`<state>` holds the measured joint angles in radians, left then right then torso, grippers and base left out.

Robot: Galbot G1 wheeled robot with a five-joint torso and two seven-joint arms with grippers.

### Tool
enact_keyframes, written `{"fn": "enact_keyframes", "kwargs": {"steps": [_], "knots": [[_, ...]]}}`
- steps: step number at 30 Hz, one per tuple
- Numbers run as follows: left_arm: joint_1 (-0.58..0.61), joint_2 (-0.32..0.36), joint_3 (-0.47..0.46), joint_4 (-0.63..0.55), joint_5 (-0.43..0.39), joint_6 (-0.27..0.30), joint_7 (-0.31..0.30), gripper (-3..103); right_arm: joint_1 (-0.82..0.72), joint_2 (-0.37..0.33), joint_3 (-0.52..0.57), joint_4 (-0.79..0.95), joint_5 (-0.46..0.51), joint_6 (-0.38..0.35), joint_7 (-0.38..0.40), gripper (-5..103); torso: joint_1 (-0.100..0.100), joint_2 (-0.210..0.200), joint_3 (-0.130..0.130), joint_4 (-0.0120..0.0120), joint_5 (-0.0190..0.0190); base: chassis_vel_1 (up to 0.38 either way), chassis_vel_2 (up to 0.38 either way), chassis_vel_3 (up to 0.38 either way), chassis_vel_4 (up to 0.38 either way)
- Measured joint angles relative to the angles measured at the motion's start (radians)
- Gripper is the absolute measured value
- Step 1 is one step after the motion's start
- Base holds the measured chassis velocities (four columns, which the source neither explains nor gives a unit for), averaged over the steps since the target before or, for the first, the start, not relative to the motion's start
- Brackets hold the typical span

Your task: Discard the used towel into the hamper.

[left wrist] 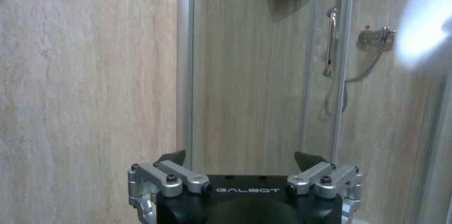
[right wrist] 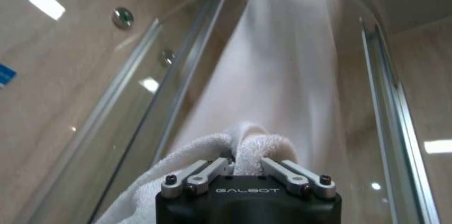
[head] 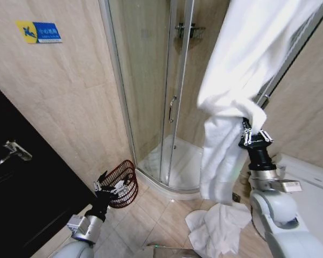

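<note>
My right end effector (head: 257,137) is raised in front of me with its fingers pinched tight on a fold of the long white terry towel (head: 226,140), which hangs from somewhere above the frame and drapes down past my wrist; in the right wrist view the fold bulges up between the closed fingers (right wrist: 211,170), so I judge the hold to be on a bunched ridge of cloth, not a deep bite. That is my first worry: if the upper end is hooked or draped over something, a pull could drag the fold out of the pinch. Below that hand, a second heap of crumpled white cloth (head: 215,230) lies on the beige tiled floor (head: 151,215), and I cannot tell whether it is the tail of the same towel or a separate piece; if it is the tail, it may trail and snag as I carry it. My left end effector (head: 109,186) sits low on my left with its fingers spread wide and nothing in them, just in front of the small dark reddish-brown wire hamper (head: 125,183), which stands on the floor against the tiled wall beside the curved glass shower enclosure (head: 151,80). The hamper is well apart from the towel, across my body, and its mouth is narrow for so much cloth, so the towel could drape over the rim or spill onto the floor. My idle left arm also stands close enough to nudge the light basket or block the drop.
</note>
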<state>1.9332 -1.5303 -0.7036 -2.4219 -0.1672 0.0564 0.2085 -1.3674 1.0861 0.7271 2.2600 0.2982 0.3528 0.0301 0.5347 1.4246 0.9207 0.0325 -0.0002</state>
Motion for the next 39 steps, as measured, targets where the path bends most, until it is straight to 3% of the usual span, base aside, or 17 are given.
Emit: {"fn": "enact_keyframes", "kwargs": {"steps": [9,11,12,15,28,39], "knots": [[0.000,0.000,0.000,0.000,0.000,0.000,0.000,100,0.002,0.005,0.004,-0.014,-0.007,0.037,-0.010,5,0.000,0.000,0.000,0.0000,0.0003,0.000,0.000,0.000,0.000],[0.000,0.000,0.000,0.000,0.000,0.000,0.000,100,0.006,0.004,0.008,-0.021,-0.007,0.068,-0.026,5,0.000,0.000,0.000,0.0000,0.0010,0.000,0.000,0.000,0.000],[0.000,0.000,0.000,0.000,0.000,0.000,0.000,100,0.013,0.003,0.013,-0.026,-0.008,0.093,-0.031,5,0.000,0.000,0.000,0.0000,-0.0006,0.000,0.000,0.000,0.000],[0.000,0.000,0.000,0.000,0.000,0.000,0.000,100,0.014,0.003,0.015,-0.030,-0.009,0.103,-0.033,5,0.000,0.000,0.000,0.0001,0.0000,0.000,0.000,0.000,0.000],[0.000,0.000,0.000,0.000,0.000,0.000,0.000,100,0.013,-0.017,0.060,0.069,0.025,0.105,-0.020,5,0.000,0.000,0.000,0.0000,0.0001,0.000,0.000,0.000,0.000],[0.000,0.000,0.000,0.000,0.000,0.000,0.000,100,0.001,-0.036,0.176,0.138,0.120,0.094,-0.012,5,0.000,0.000,0.000,0.0000,0.0002,0.000,0.000,0.000,0.000]]}}
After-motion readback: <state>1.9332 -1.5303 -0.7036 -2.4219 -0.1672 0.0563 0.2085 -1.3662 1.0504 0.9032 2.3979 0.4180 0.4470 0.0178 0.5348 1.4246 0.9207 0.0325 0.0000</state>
